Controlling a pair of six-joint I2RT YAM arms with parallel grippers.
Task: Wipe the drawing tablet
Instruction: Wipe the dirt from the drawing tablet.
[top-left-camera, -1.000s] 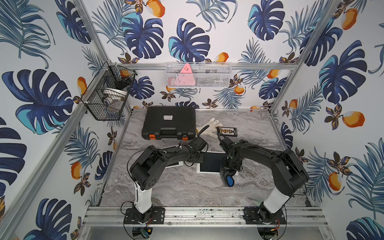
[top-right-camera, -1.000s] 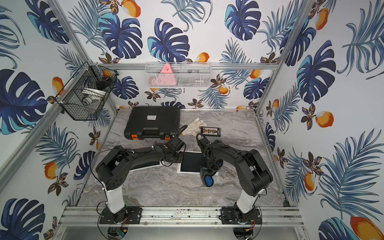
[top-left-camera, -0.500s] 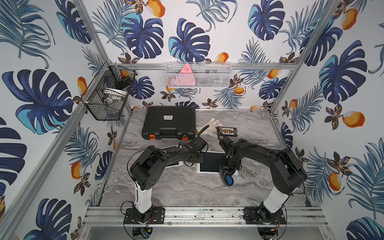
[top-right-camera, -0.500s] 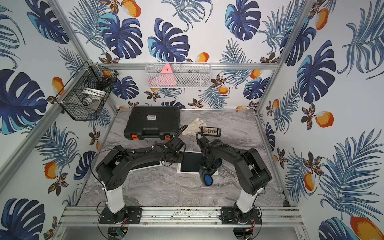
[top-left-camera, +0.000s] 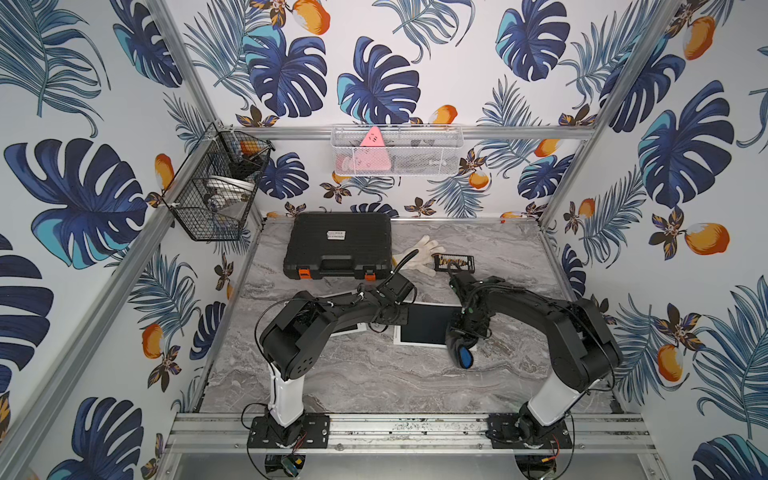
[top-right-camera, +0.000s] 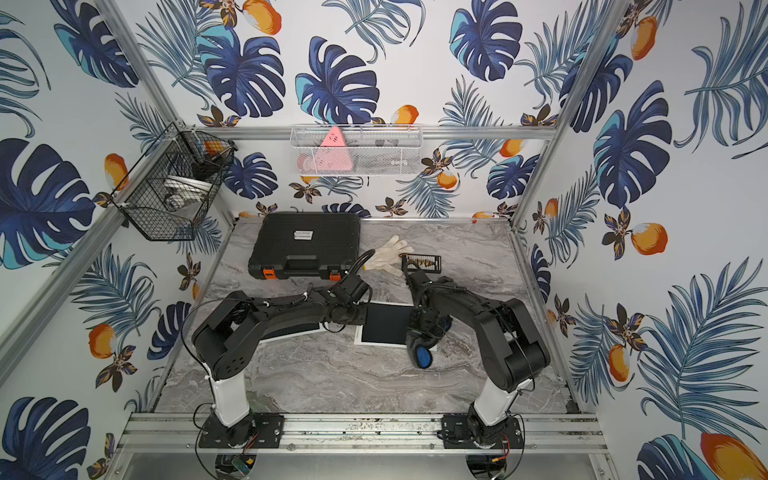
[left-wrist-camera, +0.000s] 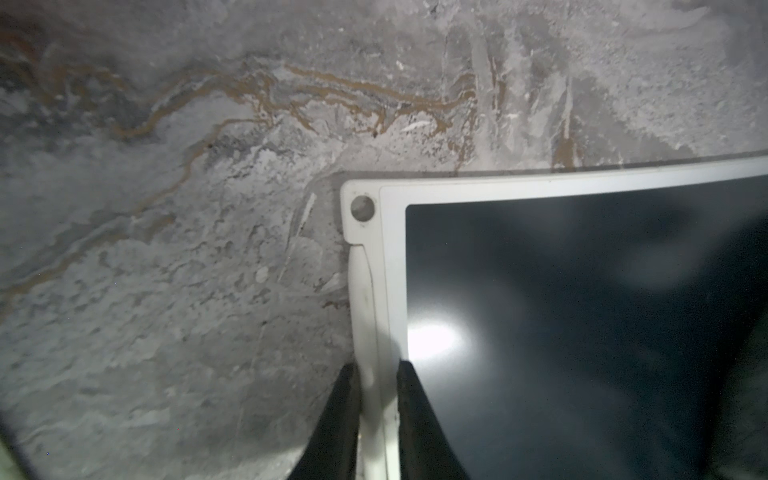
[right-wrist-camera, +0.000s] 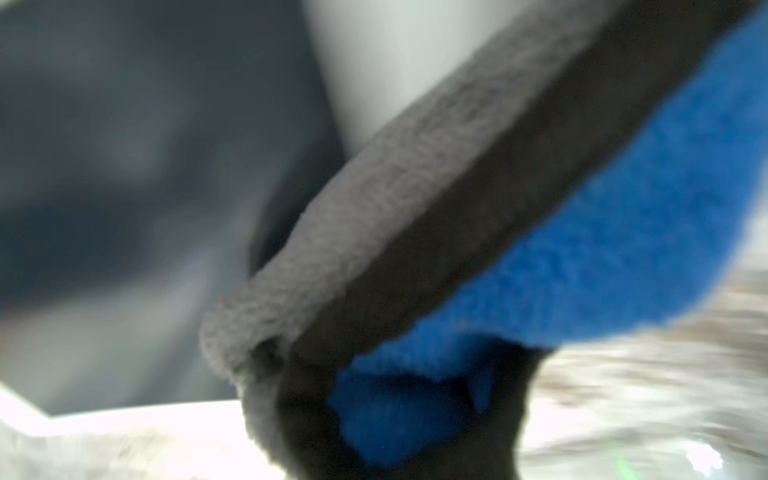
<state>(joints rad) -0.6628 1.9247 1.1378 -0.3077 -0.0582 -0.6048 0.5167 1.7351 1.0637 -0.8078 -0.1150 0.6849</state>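
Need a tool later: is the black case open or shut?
Shut. In both top views the black case lies flat, lid down, nothing of its inside showing.

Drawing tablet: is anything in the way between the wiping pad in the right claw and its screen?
Nothing visible: the screen lies bare beside the wiping pad, and the left claw pinches only the white frame.

Black arms (top-left-camera: 349, 312), white base columns (top-left-camera: 284, 390)
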